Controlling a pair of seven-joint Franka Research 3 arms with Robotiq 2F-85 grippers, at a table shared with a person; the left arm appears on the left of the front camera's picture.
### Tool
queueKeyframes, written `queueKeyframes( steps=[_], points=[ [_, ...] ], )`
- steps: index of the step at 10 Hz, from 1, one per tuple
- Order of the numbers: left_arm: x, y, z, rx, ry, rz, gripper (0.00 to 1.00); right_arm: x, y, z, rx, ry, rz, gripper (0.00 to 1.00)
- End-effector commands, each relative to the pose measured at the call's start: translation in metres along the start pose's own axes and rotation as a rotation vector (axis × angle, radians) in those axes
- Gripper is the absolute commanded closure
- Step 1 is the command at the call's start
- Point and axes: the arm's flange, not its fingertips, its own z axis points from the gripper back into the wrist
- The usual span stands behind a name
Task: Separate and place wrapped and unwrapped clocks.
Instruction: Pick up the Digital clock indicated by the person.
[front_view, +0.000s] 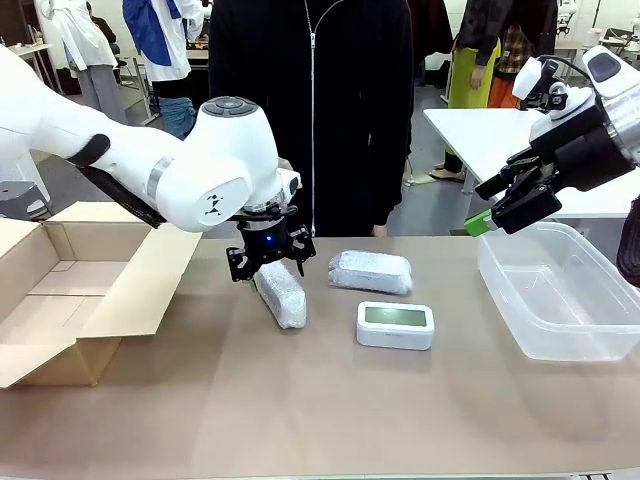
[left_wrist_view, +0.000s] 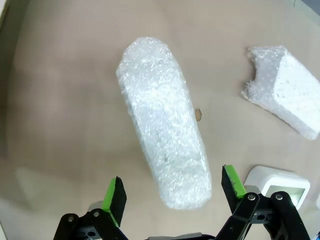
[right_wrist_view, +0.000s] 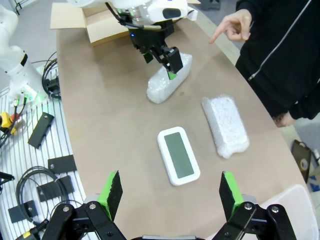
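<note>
One wrapped clock (front_view: 282, 295), an oblong bundle in white padded wrap, lies at the table's middle. My left gripper (front_view: 268, 262) hangs just above its far end, open. In the left wrist view this bundle (left_wrist_view: 165, 125) runs up between the green pads (left_wrist_view: 114, 197), which stand clear of it on both sides. A second wrapped clock (front_view: 371, 271) lies to the right. The unwrapped clock (front_view: 396, 325), white with a grey screen, lies flat in front of it. My right gripper (front_view: 500, 210) is open and holds nothing, raised by the clear bin's far-left corner. Below it the right wrist view has the bare clock (right_wrist_view: 179, 155) and both bundles (right_wrist_view: 225, 125).
An open cardboard box (front_view: 60, 290) stands at the table's left. A clear plastic bin (front_view: 560, 290) stands at the right. A person in black stands at the far edge, one hand (right_wrist_view: 232, 25) with a finger pointing over the table. Bare tabletop spreads toward the front.
</note>
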Motion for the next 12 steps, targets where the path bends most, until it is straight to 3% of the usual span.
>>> queueKeyframes(
  steps=[1,9,10,11,12],
  points=[
    [0.006,-0.016,-0.008,0.029,-0.022,0.032,0.00,-0.002,-0.001,-0.002,0.022,-0.018,0.007,0.00],
    [0.020,-0.014,-0.043,0.098,0.019,0.081,0.00,-0.002,-0.001,-0.002,0.022,-0.018,0.007,0.00],
    [0.020,-0.013,-0.042,0.104,0.012,0.088,0.17,-0.002,-0.001,-0.002,0.022,-0.018,0.007,0.00],
    [0.020,-0.013,-0.042,0.109,0.012,0.091,0.20,-0.002,-0.001,-0.002,0.022,-0.018,0.007,0.00],
    [0.021,-0.012,-0.041,0.111,0.012,0.095,0.37,-0.002,-0.001,-0.002,0.022,-0.018,0.007,0.00]
  ],
)
